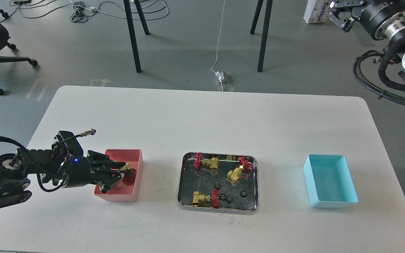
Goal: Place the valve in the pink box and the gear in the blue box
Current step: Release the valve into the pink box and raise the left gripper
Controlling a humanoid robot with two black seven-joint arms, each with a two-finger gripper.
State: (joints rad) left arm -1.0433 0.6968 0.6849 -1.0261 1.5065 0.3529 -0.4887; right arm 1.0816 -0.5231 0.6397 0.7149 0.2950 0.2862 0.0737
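Here the left pincer point(120, 174) reaches in from the left over the pink box point(136, 165), its fingers clenched on a valve point(128, 174) whose red handwheel hangs inside the box's opening, the brass body caught between the fingertips. The pink box sits on the white table point(202, 119), left of a shiny steel tray point(184, 182). In the tray lie three more valves: one point(206, 162) at the rear left, one point(238, 170) at the rear right lying at a slant, and one point(205, 199) at the front left. Four small black gears lie among them: one point(217, 186) near the tray's middle, two point(223, 197) point(229, 200) just beside the front valve's handwheel, and one point(243, 193) a little to the right. The blue box point(351, 182) stands well apart at the right of the table and holds nothing. The right pincer point(338, 15) is raised at the picture's upper right corner, away from the table, its fingers spread apart.
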